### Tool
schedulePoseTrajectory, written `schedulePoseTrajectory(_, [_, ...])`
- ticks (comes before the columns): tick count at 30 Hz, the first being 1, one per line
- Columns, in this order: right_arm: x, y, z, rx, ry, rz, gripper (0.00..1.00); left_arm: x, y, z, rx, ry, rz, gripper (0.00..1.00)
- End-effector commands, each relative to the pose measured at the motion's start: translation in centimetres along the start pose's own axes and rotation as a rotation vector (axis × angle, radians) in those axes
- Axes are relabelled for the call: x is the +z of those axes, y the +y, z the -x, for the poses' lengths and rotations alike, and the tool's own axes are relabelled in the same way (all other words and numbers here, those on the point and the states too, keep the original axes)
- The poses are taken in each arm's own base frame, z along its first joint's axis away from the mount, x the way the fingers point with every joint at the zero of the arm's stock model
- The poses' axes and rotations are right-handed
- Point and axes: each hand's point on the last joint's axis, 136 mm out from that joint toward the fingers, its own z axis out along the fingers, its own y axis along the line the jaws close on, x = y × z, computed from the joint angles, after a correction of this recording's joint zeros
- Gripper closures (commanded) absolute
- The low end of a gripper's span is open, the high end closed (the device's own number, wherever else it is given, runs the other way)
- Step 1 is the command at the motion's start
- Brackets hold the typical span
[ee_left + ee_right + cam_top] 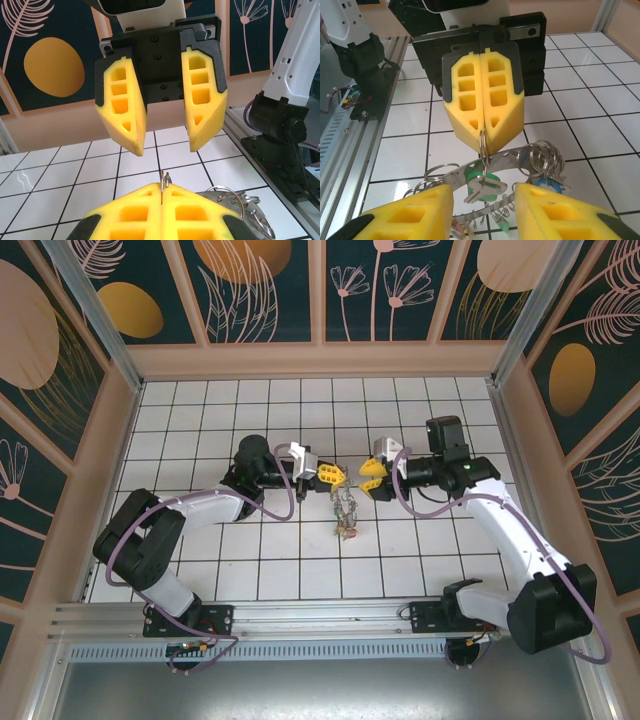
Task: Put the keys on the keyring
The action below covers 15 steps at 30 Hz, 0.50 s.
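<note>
Bring the right gripper [482, 192], parted and empty at the bottom of the right wrist view, slowly onto one key; pinch its flat blade, not the tangle. Just beyond, lower centre: keys [487, 181] of thin stamped metal with green and blue plastic tags, bunched beneath the keyring [506, 157], a flat glossy band. Farthest, mid-frame: left gripper [484, 140] clamped tight on a springy split ring [481, 152].

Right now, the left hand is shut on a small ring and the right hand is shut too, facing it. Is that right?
No. The right hand is open, its fingers apart, as the left wrist view shows. The left hand is shut on the small ring, and the two do face each other.
</note>
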Motion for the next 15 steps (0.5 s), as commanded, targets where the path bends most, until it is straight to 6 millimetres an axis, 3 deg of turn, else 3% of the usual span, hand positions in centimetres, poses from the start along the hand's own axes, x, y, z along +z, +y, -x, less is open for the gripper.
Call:
schedulePoseTrajectory(1, [0.7, 0.0, 0.9, -0.019, -0.034, 0.041, 0.63, 0.1, -0.3, 1.6, 0.071, -0.023, -0.024, 1.00])
schedulePoseTrajectory(5, [1.8, 0.1, 0.6, 0.005, -0.024, 0.074, 0.71, 0.0, -0.2, 1.6, 0.070, -0.020, -0.020, 1.00])
schedulePoseTrajectory(8, [2.2, -0.1, 0.4, 0.030, -0.017, 0.087, 0.96, 0.0, -0.3, 1.6, 0.074, -0.019, -0.022, 1.00])
schedulePoseTrajectory(9, [2.2, -0.3, 0.2, 0.041, -0.008, 0.082, 1.00, 0.0, -0.3, 1.7, 0.078, -0.020, -0.018, 1.00])
schedulePoseTrajectory(15, [2.6, -1.1, -0.9, 0.089, 0.038, 0.062, 1.00, -0.3, -0.9, 2.4, 0.125, -0.040, -0.027, 1.00])
